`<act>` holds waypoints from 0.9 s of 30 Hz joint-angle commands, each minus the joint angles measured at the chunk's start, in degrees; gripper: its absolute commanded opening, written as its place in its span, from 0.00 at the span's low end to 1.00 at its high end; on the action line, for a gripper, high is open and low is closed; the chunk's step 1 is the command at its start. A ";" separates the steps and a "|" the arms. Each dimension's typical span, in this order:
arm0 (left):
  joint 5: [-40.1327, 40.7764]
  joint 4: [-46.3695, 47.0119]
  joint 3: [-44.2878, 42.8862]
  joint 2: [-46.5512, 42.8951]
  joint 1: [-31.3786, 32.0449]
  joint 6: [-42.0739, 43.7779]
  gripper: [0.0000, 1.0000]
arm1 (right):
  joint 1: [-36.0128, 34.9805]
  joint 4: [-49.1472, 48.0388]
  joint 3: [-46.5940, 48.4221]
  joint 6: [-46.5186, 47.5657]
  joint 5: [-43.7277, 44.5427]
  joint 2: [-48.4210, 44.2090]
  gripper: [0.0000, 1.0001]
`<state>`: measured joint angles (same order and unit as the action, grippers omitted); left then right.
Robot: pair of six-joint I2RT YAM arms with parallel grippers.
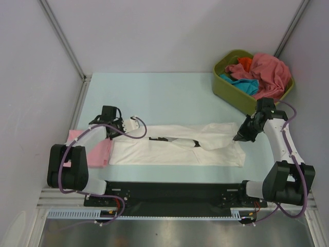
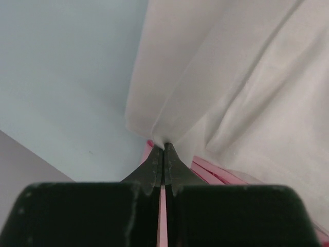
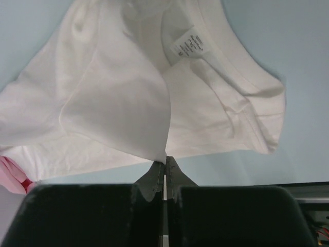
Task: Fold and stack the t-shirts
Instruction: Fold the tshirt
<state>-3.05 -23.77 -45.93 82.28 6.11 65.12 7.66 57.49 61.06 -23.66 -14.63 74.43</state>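
Observation:
A large white t-shirt lies stretched lengthwise across the table, partly folded. My left gripper is at its left end, shut on a pinched corner of the white t-shirt; in the left wrist view the gripper has cloth at its tips. My right gripper is at the shirt's right end. It is shut on a raised flap of the white t-shirt, near the collar label. A folded light pink t-shirt lies under the white one's left end.
An olive-green tub stands at the back right, holding crumpled rose-red, teal and orange tees. Grey walls close in the table on three sides. The arms' black base rail runs along the near edge.

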 commanded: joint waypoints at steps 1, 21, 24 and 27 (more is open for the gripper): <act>0.68 4.26 1.28 -2.39 0.31 5.28 0.00 | 0.60 -0.36 -2.77 0.29 -4.26 -1.84 0.00; 5.48 10.75 -10.11 5.41 0.39 -4.81 0.00 | 1.48 -6.87 2.73 -0.16 -4.62 6.06 0.00; 9.36 18.13 -14.17 8.32 0.39 -6.41 0.00 | 1.48 -7.74 10.47 0.54 -3.83 10.99 0.00; 11.48 23.76 -16.12 10.97 0.39 -5.89 0.00 | 1.48 -8.36 13.56 0.81 -3.82 14.93 0.00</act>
<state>3.46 -9.52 -59.13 92.12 6.39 61.49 8.75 50.85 70.83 -23.70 -18.52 86.89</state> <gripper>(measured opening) 0.010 0.011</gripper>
